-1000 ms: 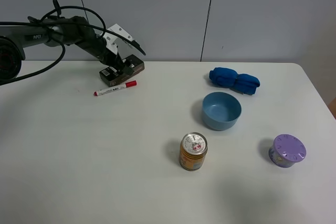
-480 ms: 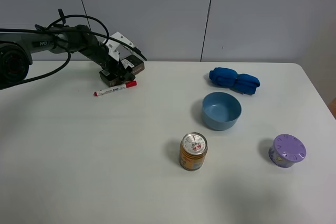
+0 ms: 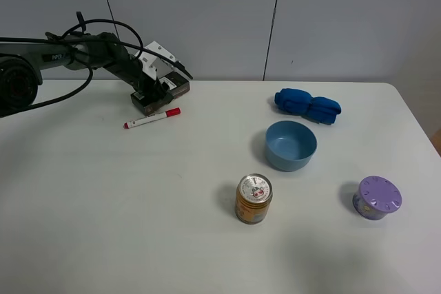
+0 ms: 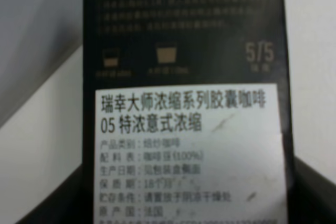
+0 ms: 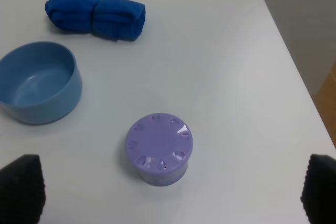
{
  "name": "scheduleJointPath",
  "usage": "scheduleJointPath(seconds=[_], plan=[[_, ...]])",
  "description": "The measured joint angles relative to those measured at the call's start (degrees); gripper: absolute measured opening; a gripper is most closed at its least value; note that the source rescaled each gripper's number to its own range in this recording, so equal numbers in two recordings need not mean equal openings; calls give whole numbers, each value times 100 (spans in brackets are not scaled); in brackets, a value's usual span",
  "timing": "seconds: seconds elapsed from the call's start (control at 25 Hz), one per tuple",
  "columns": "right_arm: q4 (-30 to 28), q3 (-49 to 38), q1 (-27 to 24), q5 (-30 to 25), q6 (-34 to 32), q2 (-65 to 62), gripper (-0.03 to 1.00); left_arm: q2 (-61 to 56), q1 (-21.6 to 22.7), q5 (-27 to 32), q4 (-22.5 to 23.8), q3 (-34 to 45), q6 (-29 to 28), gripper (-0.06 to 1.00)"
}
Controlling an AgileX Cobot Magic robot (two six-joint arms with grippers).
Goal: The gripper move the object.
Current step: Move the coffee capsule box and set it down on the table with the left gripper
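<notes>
Much of the box (image 3: 180, 88) hides under the left claw (image 3: 158, 91) clenched on it; wrist view crops its label (image 4: 189, 150).

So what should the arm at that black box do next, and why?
Probably lift it slightly: the left hand looks closed on the black coffee box, and the red-capped marker lies right beside it, so sliding might knock that.
</notes>
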State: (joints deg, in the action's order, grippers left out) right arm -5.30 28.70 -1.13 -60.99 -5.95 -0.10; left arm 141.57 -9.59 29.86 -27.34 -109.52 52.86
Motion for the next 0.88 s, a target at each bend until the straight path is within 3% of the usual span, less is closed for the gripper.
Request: scheduleJointPath(seconds=[0.4,0.64,0.88], plan=[[0,0,0,0,0,0,100,-1314,-197,1872,48,-821,-153,2],[0,0,0,0,0,0,100,-1938,-862,2667,43,-886,-350,2],[0,0,0,0,0,0,100,-1966,-1643,3081,201,-886,-364,2]])
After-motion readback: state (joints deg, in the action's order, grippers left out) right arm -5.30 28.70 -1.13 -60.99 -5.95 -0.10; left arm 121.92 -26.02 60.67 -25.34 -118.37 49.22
